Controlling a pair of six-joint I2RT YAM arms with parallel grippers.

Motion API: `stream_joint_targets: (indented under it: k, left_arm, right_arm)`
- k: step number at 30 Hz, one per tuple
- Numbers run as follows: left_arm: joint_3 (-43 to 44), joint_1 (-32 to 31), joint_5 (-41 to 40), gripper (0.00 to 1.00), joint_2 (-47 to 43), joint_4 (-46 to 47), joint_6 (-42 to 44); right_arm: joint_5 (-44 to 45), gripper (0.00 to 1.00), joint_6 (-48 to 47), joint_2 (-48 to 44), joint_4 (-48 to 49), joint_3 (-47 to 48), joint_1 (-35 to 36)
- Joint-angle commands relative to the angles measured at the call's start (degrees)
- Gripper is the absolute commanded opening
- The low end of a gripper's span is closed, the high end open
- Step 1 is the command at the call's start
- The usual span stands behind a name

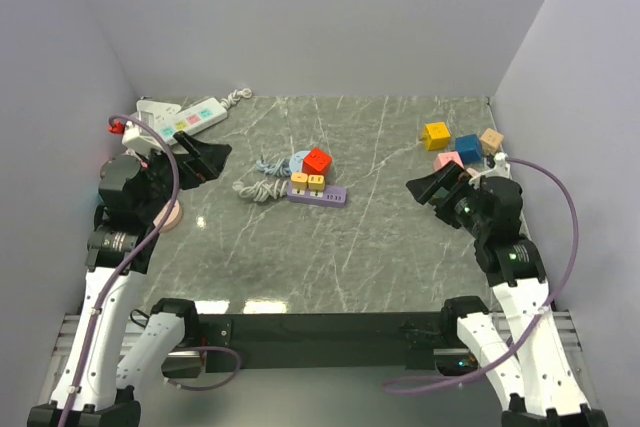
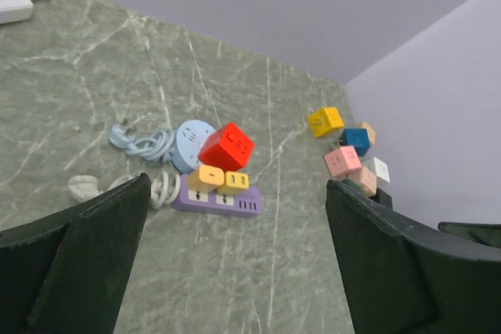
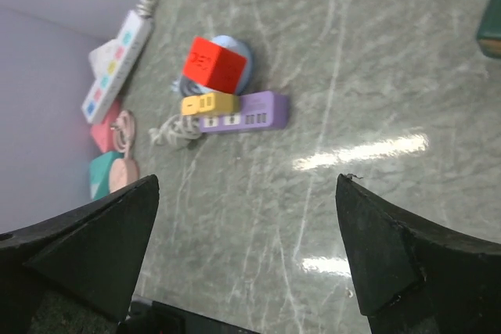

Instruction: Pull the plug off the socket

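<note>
left end effector (image 1: 208,159) jaws apart, left of socket (image 1: 318,195) | right end effector (image 1: 432,187) jaws apart, right of socket | two yellow plugs (image 1: 307,183) seem seated in socket

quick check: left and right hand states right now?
Left hand: open, holding nothing.
Right hand: open, holding nothing.

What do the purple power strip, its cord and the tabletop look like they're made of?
Purple power strip: likely moulded plastic, with smooth matte faces and crisp edges. Its cord: seemingly a plastic or rubber sheath, from its smooth, looped look. Table: marble-look grey-green surface with white veins and glossy reflections; real stone or laminate, cannot tell.
</note>
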Motion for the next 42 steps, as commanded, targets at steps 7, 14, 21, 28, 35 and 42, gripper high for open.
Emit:
stream_joint_targets:
  k: [7,14,21,28,35,42]
  left_arm:
    - [-1.7,-0.1,9.7,0.99,0.5,-0.6,-0.6]
    - [-6.0,-0.1,12.3,0.99,-1.1,1.0,-2.4]
    - [-9.5,-0.1,9.6,0.99,-2.2,-2.6,-3.3]
    - [-13.4,-0.1,6.8,0.99,-5.6,-3.8,-5.6]
    - [-14.3,-0.1,4.6,0.99,-7.5,-6.4,-4.8]
    - [-15.7,-0.1,3.7,0.99,-8.1,-6.9,-4.6]
  right_arm:
    - [-2.7,1.0,-9.7,12.2,-2.2,10.2,7.0]
    - [10.7,1.0,-14.3,31.4,-4.0,21.8,20.6]
    - [16.1,1.0,-20.4,47.3,-2.4,33.5,28.7]
    - [22.6,1.0,-26.3,62.4,-1.0,42.1,33.7]
    - [19.4,0.97,-33.1,68.3,3.7,42.2,33.6]
    - [15.1,0.87,-34.8,73.1,6.5,44.1,33.7]
